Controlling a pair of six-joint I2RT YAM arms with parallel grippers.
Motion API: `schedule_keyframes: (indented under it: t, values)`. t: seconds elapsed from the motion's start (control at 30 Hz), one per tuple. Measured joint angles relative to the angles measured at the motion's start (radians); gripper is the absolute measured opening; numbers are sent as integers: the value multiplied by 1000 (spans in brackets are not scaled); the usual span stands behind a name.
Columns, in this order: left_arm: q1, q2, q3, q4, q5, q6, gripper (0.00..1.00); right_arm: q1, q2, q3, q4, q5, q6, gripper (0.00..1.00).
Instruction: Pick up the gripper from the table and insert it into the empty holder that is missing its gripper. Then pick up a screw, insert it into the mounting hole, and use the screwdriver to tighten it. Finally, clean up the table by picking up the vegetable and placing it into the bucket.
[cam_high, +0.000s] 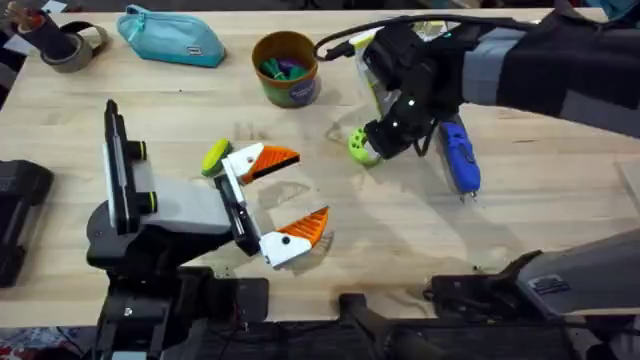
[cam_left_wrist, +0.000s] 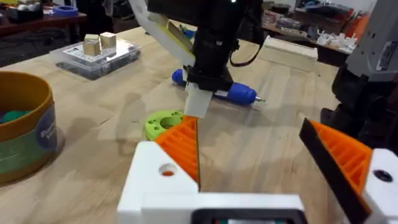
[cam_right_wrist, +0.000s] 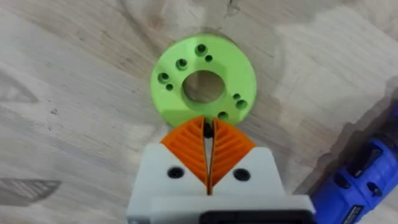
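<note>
A lime-green ring-shaped holder (cam_right_wrist: 171, 93) with small mounting holes lies flat on the wood table (cam_high: 520, 230). My right gripper (cam_right_wrist: 208, 122) hangs right over its near rim, orange pads pressed together on a thin dark screw (cam_right_wrist: 208, 129). Overhead, the right gripper (cam_high: 380, 145) covers part of the holder (cam_high: 360, 148). The blue screwdriver (cam_high: 460, 155) lies just right of it. My left gripper (cam_high: 297, 192) rests low at the table's middle, open and holding nothing. The bucket (cam_high: 285, 68) stands at the back with green and purple things inside.
A teal zip pouch (cam_high: 170, 38) and a tape roll (cam_high: 70, 45) lie at the back left. A clear box with wooden cubes (cam_left_wrist: 96, 53) sits beyond the bucket (cam_left_wrist: 25, 134). Bare wood stretches along the right front of the table.
</note>
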Motion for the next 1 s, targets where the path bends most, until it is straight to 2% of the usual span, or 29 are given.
schedule_keyframes:
  t: [0.2,0.37,0.67,0.87,1.0]
  values:
    - [0,0,0,0,0,0,987,0,0,0,-5,0,0,6]
    - [0,0,0,0,0,0,987,0,-11,30,-82,-4,0,6]
    - [0,0,0,0,0,0,986,0,-97,305,-295,-7,0,6]
    - [0,0,0,0,0,0,986,3,-103,487,-432,-11,0,6]
    - [0,0,0,0,0,0,987,35,-103,596,-474,-11,0,6]
